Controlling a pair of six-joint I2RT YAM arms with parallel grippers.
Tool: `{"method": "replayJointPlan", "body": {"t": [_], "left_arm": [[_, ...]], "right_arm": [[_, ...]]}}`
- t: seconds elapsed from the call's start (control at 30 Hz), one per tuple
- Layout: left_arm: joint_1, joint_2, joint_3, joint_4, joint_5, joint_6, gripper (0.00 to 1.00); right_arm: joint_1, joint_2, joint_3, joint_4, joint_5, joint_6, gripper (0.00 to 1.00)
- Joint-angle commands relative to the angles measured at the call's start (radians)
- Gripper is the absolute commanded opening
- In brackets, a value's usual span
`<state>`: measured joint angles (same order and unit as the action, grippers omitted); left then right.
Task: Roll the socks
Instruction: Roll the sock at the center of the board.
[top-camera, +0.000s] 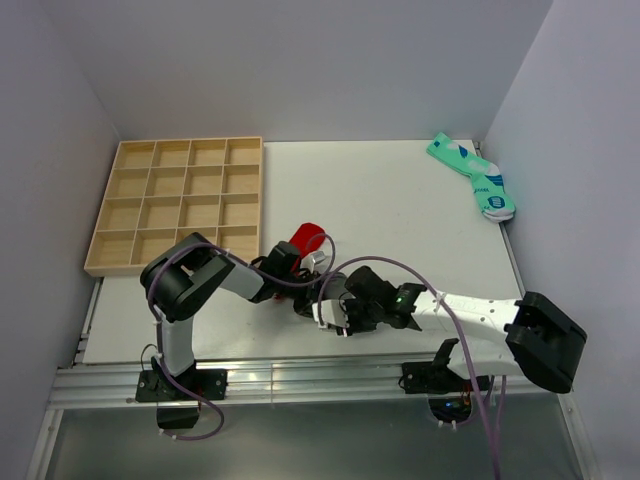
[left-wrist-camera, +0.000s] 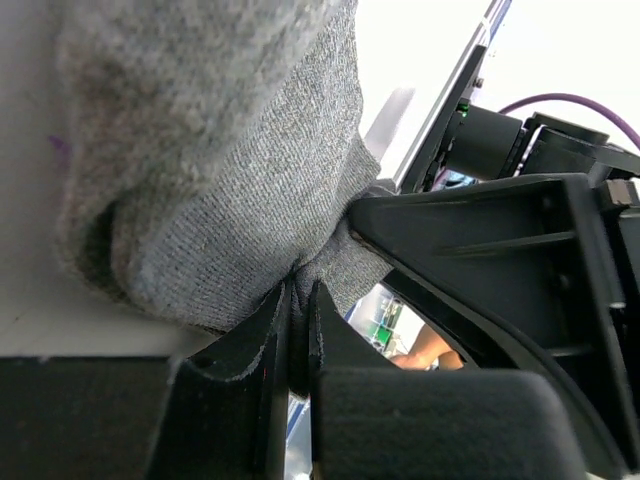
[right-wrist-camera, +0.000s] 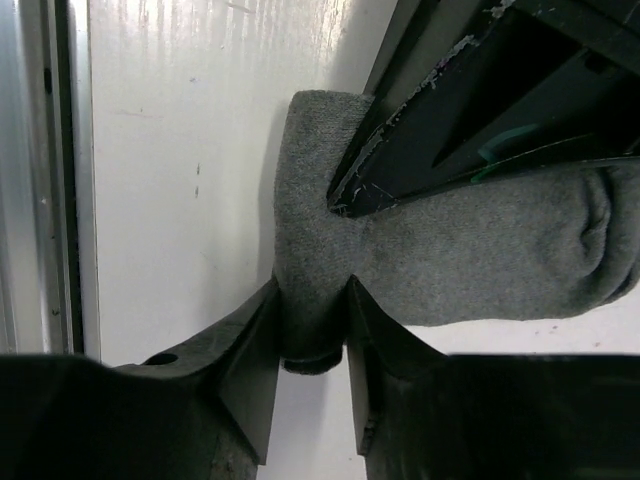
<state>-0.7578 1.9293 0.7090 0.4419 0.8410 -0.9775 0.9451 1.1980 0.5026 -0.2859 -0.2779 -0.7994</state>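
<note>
The grey sock lay on the white table near its front edge, plain knit, creased, one end folded over. My left gripper, nearly closed, pinched a thin tuck of it. My right gripper was closing on the folded end. The red sock showed just behind.

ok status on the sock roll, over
left gripper shut on grey sock. right gripper closing on the same sock's folded edge. red sock just beyond them, in neither grip. nothing blocking.
</note>
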Motion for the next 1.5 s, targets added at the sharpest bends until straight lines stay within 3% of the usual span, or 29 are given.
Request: {"method": "replayJointPlan", "body": {"t": [0.0,0.17,0.37,0.67,0.83,1.2,1.47], "left_arm": [[0.0,0.017,-0.013,-0.14,-0.082,0.08,0.01],[0.0,-0.042,0.001,-0.175,-0.166,0.108,0.08],[0.003,-0.105,0.03,-0.17,-0.275,0.111,0.23],[0.006,-0.086,0.18,-0.262,-0.436,0.157,0.25],[0.006,-0.032,0.239,-0.286,-0.441,0.178,0.25],[0.006,0.036,0.231,-0.181,-0.404,0.138,0.22],[0.006,-0.056,0.123,-0.091,-0.405,0.115,0.24]], "right_arm": [[0.006,0.034,-0.003,0.062,0.017,0.026,0.36],[-0.015,0.063,0.03,0.03,0.0,0.054,0.22],[-0.095,0.078,0.079,-0.099,-0.038,0.025,0.18],[-0.187,-0.001,0.065,-0.206,-0.037,0.003,0.17],[-0.223,-0.011,0.073,-0.257,-0.07,-0.007,0.17],[-0.344,0.221,0.258,-0.421,-0.257,-0.087,0.17],[-0.42,0.462,0.444,-0.535,-0.313,-0.077,0.17]]}}
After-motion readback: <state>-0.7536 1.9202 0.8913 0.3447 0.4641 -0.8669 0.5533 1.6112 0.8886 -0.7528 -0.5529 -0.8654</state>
